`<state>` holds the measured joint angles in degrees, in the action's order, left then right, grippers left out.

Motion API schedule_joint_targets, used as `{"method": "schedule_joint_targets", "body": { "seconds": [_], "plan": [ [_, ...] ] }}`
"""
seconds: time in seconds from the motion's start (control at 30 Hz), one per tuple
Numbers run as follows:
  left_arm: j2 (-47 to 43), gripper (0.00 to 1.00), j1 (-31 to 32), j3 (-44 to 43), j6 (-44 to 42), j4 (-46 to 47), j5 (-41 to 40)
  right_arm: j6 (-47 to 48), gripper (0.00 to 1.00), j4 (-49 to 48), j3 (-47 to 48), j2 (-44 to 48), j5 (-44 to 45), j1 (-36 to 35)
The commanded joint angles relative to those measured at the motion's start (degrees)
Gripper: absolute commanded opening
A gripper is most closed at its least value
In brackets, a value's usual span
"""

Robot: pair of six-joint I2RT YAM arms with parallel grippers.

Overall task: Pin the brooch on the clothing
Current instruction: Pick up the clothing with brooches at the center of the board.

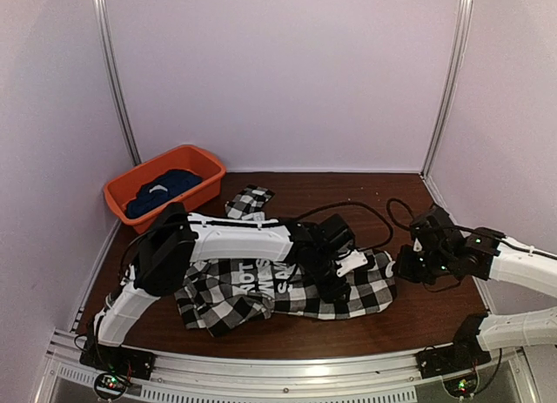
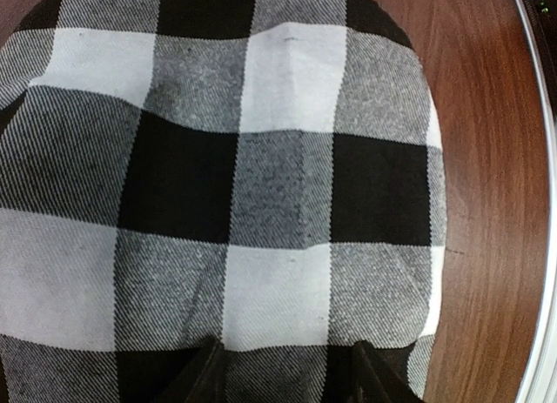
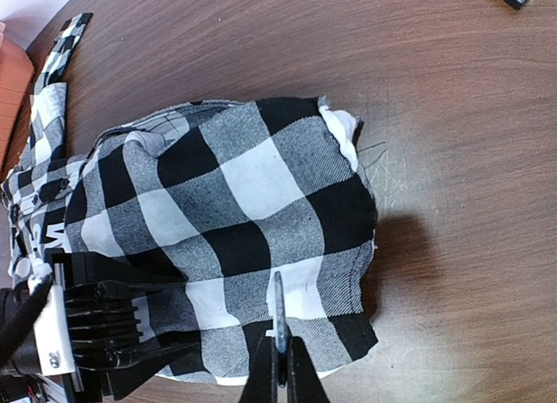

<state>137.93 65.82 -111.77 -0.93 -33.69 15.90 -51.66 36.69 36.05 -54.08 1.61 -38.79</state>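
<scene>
**Right claw lines the pin up with the shirt's edge.** The right claw (image 3: 279, 355), fingers pressed together on a thin grey sliver taken to be the brooch (image 3: 278, 303) (only its edge shows, so its shape cannot be told), faces the near end of the checked shirt (image 3: 252, 194) in the right wrist view. The sliver's long axis runs straight ahead from the fingertips. Its tip lies over a white square close to the shirt's edge, though whether it touches the cloth or hangs just above cannot be told.

The shirt lies crumpled lengthwise across the brown table (image 1: 418, 320), with the right claw at its right-hand end. The left claw (image 2: 291, 381), fingers spread and holding nothing, sits low over that same end, a flat stretch of checks showing between its tips. Seen from above, the left arm reaches across the shirt from the left.

Both claws are near the same patch, but only the right one has the cloth directly ahead of its load. The pinning looks not yet done. The next move likely calls for a short push along the sliver's own axis, with the left claw placed to steady the fabric. An orange bin (image 1: 209, 178) holding a dark blue garment (image 1: 165, 187) sits well apart at far left.
</scene>
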Motion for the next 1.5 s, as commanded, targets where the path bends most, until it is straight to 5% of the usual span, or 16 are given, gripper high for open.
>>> {"method": "schedule_joint_targets", "body": {
  "seconds": [0.0, 0.13, 0.6, 1.47],
  "plan": [
    [1.59, 0.51, 0.75, -0.09, -0.61, -1.29, -2.62, -0.22, 0.00, 1.28, 1.17, 0.99, 1.86, 0.28],
    [2.39, 0.46, 1.02, -0.12, -0.83, -1.01, -3.19, -0.17, 0.00, 1.37, 1.26, 1.26, 2.07, 0.26],
    [0.86, 0.00, 1.08, 2.53, -0.59, 5.63, 1.32, -0.17, 0.00, 2.87, 0.65, 3.23, 3.21, 0.53],
    [-10.05, 0.00, 1.15, 10.73, -0.34, 16.20, -0.44, -0.09, 0.00, 1.46, -1.14, 4.39, -0.46, 2.37]
  ]
}}
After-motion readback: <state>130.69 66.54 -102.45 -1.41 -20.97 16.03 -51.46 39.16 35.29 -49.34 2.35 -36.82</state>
